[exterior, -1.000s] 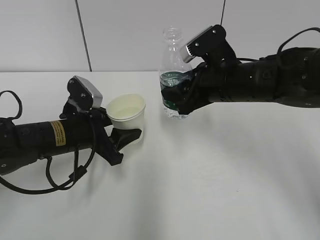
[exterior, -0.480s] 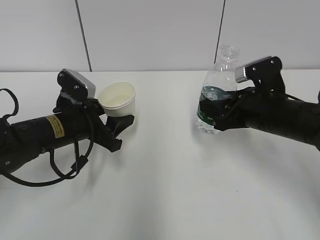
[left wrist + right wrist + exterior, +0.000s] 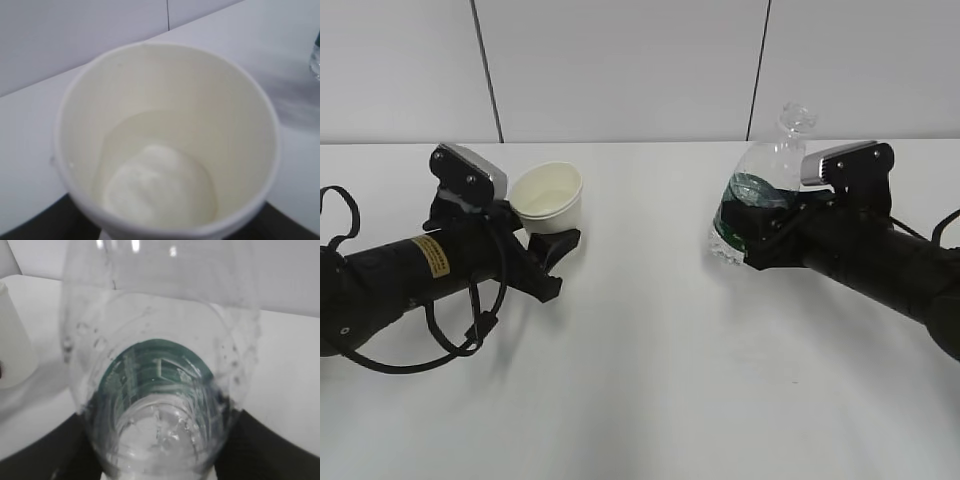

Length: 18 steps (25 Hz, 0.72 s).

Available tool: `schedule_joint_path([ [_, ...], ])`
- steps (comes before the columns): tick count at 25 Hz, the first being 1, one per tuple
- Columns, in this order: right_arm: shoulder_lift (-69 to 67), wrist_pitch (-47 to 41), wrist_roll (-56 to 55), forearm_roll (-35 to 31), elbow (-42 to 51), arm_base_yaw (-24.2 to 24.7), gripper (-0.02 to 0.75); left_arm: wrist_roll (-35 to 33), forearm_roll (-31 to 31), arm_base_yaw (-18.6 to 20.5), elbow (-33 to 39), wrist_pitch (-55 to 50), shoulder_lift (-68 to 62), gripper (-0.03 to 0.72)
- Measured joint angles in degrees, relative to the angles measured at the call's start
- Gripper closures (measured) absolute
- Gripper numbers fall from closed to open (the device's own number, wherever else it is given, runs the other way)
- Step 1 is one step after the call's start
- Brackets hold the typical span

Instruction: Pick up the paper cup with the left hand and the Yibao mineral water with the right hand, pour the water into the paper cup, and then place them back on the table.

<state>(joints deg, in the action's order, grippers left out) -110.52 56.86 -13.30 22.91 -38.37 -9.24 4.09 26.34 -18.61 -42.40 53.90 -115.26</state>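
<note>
The small white paper cup w/ cream inside (image 3: 548,198) sits clamped in the left end effector (image 3: 552,246), mouth up w/ a slight tilt, water inside; it's light, thin-walled, crushable, so a low hold on the wall suits. The right end effector (image 3: 760,235) grips the clear ribbed green-label water bottle (image 3: 756,200) at its label band, base near the white bench (image 3: 650,380); long axis near upright, open neck leaning up-right, likely slick and squashy.

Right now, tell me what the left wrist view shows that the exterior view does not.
Only the left wrist view looks deep into the paper cup, showing water pooled at its bottom. Only the exterior view shows the left hand gripping the cup, the right hand gripping the Yibao mineral water, and the gap between them. Both show the cup and the white table.
</note>
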Motion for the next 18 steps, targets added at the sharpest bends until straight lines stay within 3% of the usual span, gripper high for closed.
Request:
schedule_joint_path([
  [18, -3.17, -2.21, 8.93, -1.85, 0.00, 0.00, 0.323, 2.81, -0.95, 0.03, 0.00, -1.26, -3.89, 0.246],
])
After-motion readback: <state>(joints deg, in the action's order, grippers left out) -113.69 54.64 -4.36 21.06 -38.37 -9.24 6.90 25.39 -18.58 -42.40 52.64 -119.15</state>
